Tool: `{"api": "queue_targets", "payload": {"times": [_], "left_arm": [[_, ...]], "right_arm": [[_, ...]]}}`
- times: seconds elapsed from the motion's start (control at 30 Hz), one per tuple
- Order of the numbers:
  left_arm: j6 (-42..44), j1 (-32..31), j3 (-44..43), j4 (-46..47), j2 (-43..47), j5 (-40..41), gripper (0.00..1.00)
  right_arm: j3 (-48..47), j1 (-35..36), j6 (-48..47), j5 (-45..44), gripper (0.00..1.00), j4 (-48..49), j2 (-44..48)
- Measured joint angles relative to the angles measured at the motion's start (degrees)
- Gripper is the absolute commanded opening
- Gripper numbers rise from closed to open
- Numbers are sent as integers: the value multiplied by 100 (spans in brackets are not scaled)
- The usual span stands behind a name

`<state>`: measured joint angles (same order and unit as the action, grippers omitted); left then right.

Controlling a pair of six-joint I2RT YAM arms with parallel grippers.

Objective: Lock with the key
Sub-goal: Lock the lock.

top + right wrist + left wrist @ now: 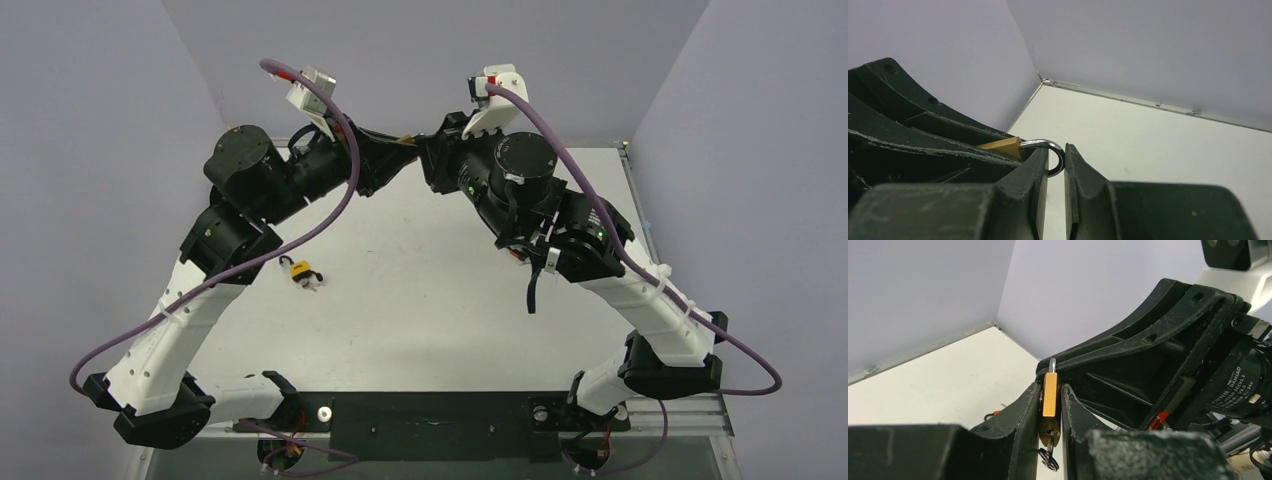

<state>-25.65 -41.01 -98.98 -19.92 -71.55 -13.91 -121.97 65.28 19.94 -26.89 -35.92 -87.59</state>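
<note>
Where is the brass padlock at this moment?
In the left wrist view, the brass padlock is clamped in the left claw, raised above the far middle of the table; its shackle sits between the fingertips of the right claw.

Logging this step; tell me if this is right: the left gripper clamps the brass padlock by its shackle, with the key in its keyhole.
Wrong in one respect: the left gripper clamps the padlock by its brass body, not its shackle; the left wrist view shows it. The key is in the keyhole.
</note>
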Motion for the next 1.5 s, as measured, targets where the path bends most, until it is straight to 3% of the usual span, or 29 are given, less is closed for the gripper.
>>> {"api": "queue_targets", "payload": {"times": [0.37, 0.77, 0.87, 1.03, 1.23, 1.5], "left_arm": [[-315, 251, 205, -11, -105, -693, 0], [-317, 529, 1165, -463, -142, -1491, 1], [-354, 557, 1325, -551, -179, -1644, 20], [-365, 566, 1495, -520, -107, -1705, 40], [-321, 588, 1602, -444, 28, -1725, 49], [-48, 654, 1762, -109, 260, -2020, 50]], "right_arm": [[-133, 61, -232, -254, 0, -680, -92], [2282, -507, 192, 664, 0, -212, 933], [2542, -564, 192, 754, 0, -192, 999], [2677, -573, 173, 922, 0, -197, 1119], [2804, -603, 190, 1235, 0, -118, 1327], [2824, -610, 162, 1600, 0, -4, 1480]]}}
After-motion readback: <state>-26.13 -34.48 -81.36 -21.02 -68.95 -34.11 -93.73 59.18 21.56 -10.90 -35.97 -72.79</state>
